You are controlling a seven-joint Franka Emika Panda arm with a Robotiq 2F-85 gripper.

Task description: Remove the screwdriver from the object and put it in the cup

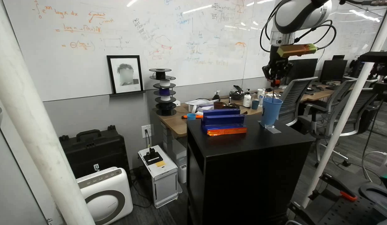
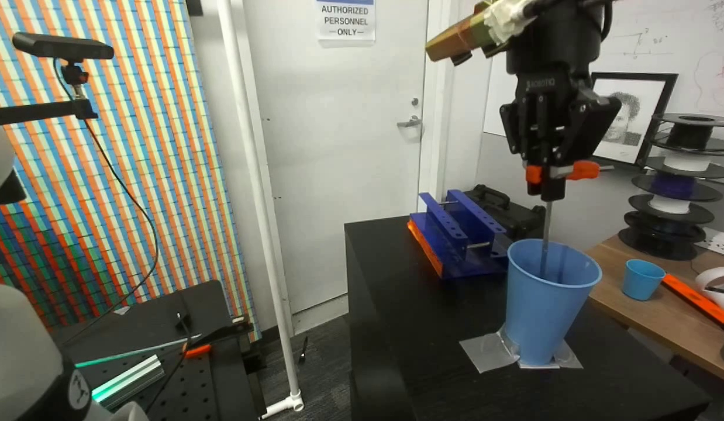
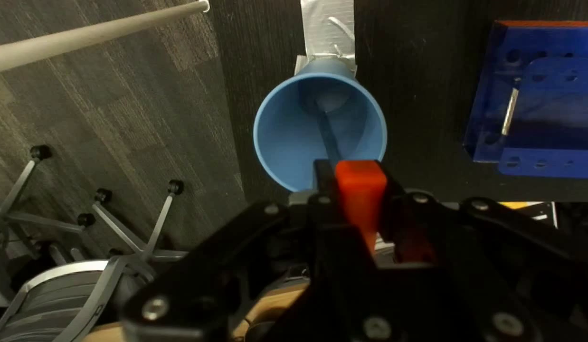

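One screwdriver (image 2: 547, 225), held in the narrowed jaws of the gripper (image 3: 359, 190), shaft reaching below them into the cup (image 2: 546, 318); probable hazard: release this high, letting it tip over the rim.

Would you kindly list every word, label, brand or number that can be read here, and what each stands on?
"AUTHORIZED PERSONNEL ONLY": the sign on the white door.
"ROBOTIQ": the gripper, slightly blurred.
"log x dx": orange handwriting on the whiteboard.
"log n": below it, in the same orange.
Too small, faint or blurred to read surely: the remaining whiteboard writing, the letters on the black case and any print on the white bottle.
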